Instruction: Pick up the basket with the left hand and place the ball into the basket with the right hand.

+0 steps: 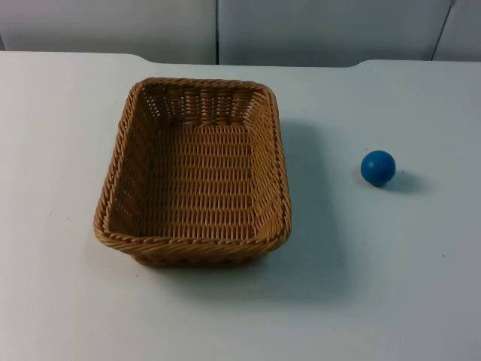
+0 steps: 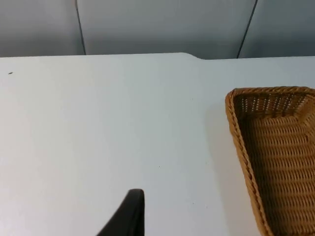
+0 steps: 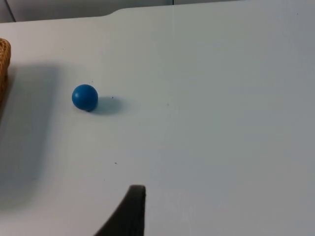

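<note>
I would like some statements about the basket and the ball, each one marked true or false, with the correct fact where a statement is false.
1. The basket is empty. True.
2. The ball is red. False: it is blue.
3. The ball lies on the table, apart from the basket. True.
4. The left gripper holds the basket by its rim. False: the basket rests on the table with nothing gripping it; the left wrist view has it off to one side, past a black fingertip.
5. The basket lies upside down. False: it stands upright, its opening facing up.
</note>
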Action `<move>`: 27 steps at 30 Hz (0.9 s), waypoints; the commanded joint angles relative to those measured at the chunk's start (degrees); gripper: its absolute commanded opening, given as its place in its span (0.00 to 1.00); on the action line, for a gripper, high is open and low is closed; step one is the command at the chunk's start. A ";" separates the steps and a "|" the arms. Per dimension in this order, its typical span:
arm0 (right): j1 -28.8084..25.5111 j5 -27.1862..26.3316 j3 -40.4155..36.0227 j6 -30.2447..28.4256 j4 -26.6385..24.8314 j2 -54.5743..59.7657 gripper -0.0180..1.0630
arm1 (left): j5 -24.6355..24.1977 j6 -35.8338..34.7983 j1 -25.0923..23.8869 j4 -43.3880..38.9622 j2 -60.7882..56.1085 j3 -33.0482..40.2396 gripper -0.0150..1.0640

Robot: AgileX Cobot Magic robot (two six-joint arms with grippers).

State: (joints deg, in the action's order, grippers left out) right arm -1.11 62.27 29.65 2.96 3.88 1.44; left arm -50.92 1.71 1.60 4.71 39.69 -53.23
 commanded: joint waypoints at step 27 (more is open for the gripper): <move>-0.38 -0.42 -0.47 0.12 0.34 0.17 0.98 | 26.22 -15.71 18.80 -9.58 56.79 -19.53 0.99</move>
State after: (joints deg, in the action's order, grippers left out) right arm -1.11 62.27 29.65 2.96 3.88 1.44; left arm -28.01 -13.14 19.94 -4.91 93.77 -72.16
